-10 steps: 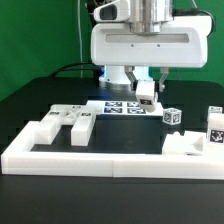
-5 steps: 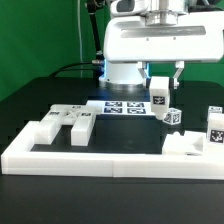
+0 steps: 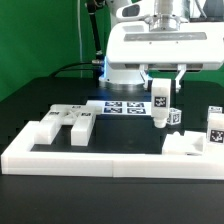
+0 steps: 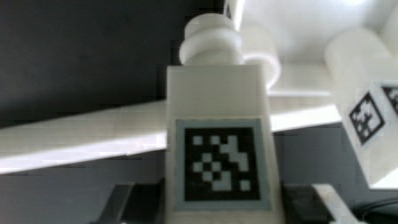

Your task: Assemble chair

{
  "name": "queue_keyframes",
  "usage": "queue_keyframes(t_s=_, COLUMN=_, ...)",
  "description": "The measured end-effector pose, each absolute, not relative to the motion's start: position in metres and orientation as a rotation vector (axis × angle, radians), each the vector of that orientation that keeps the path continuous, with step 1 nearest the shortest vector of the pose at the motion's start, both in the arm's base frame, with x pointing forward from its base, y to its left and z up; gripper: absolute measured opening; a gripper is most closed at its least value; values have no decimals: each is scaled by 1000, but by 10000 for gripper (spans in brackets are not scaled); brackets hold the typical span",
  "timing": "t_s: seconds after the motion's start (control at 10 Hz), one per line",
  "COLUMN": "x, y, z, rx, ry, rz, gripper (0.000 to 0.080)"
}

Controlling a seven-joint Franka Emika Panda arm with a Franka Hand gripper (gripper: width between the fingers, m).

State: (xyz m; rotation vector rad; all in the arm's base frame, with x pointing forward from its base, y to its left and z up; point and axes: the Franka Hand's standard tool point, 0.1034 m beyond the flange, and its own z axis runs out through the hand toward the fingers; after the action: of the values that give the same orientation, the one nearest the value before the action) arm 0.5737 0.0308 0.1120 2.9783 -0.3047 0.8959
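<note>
My gripper is shut on a white chair leg, which hangs upright above the table with its tag facing out. In the wrist view the leg runs away from the gripper, with a dark finger on each side of its tagged end and a rounded peg at its far end. Just to the exterior view's right of the leg stands a small tagged chair part. A flat slab with two prongs lies at the exterior view's left.
The marker board lies behind the held leg. A long low white border rail runs along the front. A white block rests at its left end, and further tagged parts stand at its right end.
The gripper has carried the leg toward the exterior view's right, close beside the small tagged part. The other parts have not moved.
</note>
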Motion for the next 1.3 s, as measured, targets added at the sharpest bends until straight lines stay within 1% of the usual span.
queue_keyframes(t_s=0.2, x=584, y=33, z=118, rx=2968, ry=-245, rz=922, gripper=290)
queue_keyframes(t_s=0.6, x=583, y=32, z=117, rx=2967, ry=-234, rz=916, gripper=290)
queue_keyframes(t_s=0.7, x=591, y=32, z=117, rx=2962, ry=-228, rz=929, gripper=290)
queue_keyframes(t_s=0.9, x=605, y=32, z=116, rx=2947, ry=-205, rz=952, gripper=290)
queue_keyframes(t_s=1.1, x=604, y=31, z=114, rx=2937, ry=-198, rz=970, gripper=290)
queue_keyframes(t_s=1.3, x=601, y=31, z=106, rx=2921, ry=-185, rz=991, gripper=290)
